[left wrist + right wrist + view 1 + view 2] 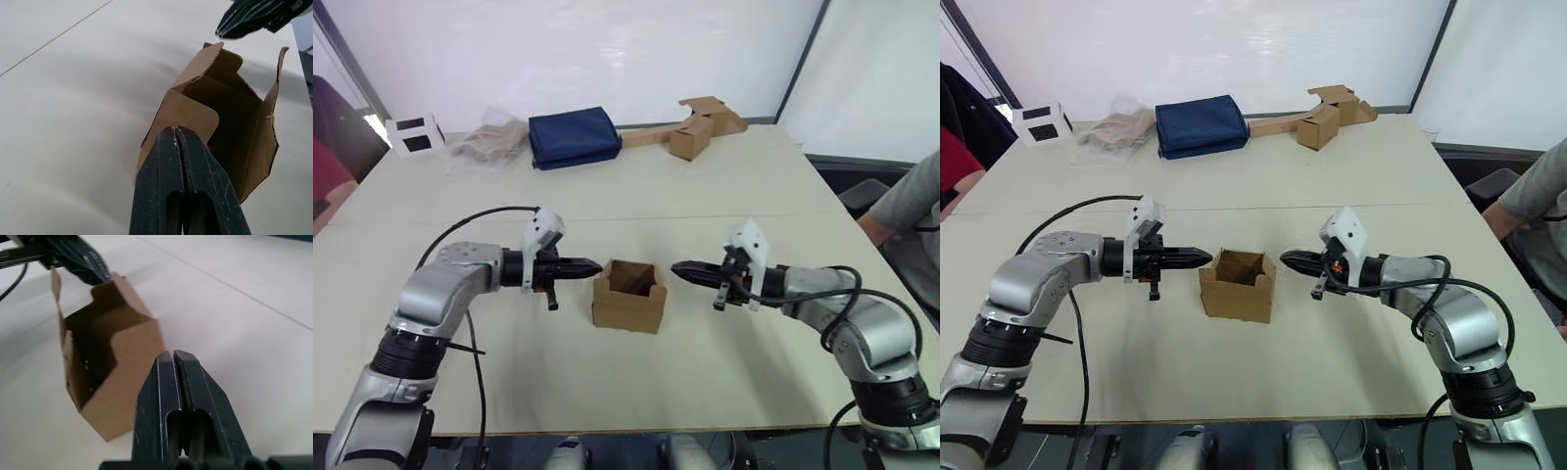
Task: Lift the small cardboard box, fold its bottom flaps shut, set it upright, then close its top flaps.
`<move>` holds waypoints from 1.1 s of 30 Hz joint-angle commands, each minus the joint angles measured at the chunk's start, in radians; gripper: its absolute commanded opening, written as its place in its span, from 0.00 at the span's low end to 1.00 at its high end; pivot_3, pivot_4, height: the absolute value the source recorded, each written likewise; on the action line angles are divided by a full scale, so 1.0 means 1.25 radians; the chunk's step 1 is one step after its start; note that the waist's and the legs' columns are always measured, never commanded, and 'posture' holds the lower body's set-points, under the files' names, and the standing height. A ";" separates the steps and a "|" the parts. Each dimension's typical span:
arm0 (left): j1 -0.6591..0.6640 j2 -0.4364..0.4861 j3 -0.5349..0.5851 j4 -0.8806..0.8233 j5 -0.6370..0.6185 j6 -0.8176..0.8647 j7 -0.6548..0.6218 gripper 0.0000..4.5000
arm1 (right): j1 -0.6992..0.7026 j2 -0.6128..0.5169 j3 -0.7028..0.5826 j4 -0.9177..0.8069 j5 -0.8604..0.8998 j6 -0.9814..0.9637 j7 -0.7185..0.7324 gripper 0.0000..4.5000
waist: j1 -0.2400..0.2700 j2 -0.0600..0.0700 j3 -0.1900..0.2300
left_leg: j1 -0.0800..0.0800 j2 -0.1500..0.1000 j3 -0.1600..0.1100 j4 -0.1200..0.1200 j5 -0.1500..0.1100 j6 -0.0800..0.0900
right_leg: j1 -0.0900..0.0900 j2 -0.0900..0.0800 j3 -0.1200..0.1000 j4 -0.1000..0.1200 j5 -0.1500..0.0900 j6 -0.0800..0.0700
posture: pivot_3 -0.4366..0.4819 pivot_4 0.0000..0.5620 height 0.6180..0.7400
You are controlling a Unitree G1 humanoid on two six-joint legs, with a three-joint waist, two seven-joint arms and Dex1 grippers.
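- small cardboard box stands upright on the table, open end up, top flaps not folded in.
- left gripper is level with the box's upper rim on its left side, fingers pressed together, tip just beside the rim. Contact can't be told from the head views.
- left wrist view: closed fingertips overlap the rounded tuck tab on the near flap; touching or just in front, can't tell.
- right gripper is on the box's right side at the same height, fingers together, holding nothing, with a small visible gap to the box wall.
- right wrist view: closed fingertips sit just off the box's near corner, apart from the cardboard.
- Both grippers point at each other with the box between them.
- Box interior is in shadow; the inside of the bottom isn't readable, and the bottom flaps are hidden underneath against the table.
- Beyond the box, at the table's far edge: a navy fabric bag, crumpled clear plastic wrap, a white cube with black squares, and a cluster of cardboard boxes on a long strip.
- A person's sleeve is cut off at the frame edge, right of the box.
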 commanded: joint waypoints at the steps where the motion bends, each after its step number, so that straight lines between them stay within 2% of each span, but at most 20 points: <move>1: -0.013 -0.017 -0.017 0.012 0.018 -0.034 0.000 0.00 | -0.033 0.018 0.025 -0.005 0.003 -0.017 0.006 0.00 | 0.000 0.000 0.000 | 0.000 0.000 0.000 0.000 0.000 0.000 | 0.000 0.000 0.000 0.000 0.000 0.000 | 0.48 0.27 1.00; 6: -0.003 -0.033 -0.041 0.028 0.044 -0.060 0.001 0.00 | -0.051 0.020 0.065 0.016 -0.017 -0.030 0.018 0.00 | 0.000 0.000 0.000 | 0.000 0.000 0.000 0.000 0.000 0.000 | 0.000 0.000 0.000 0.000 0.000 0.000 | 0.48 0.27 1.00; 21: 0.014 -0.048 -0.035 0.030 0.048 -0.062 0.004 0.00 | -0.067 0.026 0.147 0.093 -0.101 -0.092 0.046 0.00 | 0.000 0.000 0.000 | 0.000 0.000 0.000 0.000 0.000 0.000 | 0.000 0.000 0.000 0.000 0.000 0.000 | 0.48 0.27 1.00; 26: 0.011 -0.042 -0.017 0.060 0.046 -0.075 -0.002 0.00 | -0.089 0.048 0.105 0.088 -0.061 -0.061 0.038 0.00 | 0.000 0.000 0.000 | 0.000 0.000 0.000 0.000 0.000 0.000 | 0.000 0.000 0.000 0.000 0.000 0.000 | 0.48 0.27 1.00; 33: -0.060 -0.038 0.055 0.156 0.001 -0.062 -0.027 0.00 | -0.104 0.014 -0.005 0.022 0.059 0.026 0.061 0.00 | 0.002 0.000 0.000 | -0.001 0.000 -0.001 0.000 0.000 0.000 | 0.000 0.000 -0.001 0.000 0.000 0.000 | 0.48 0.27 1.00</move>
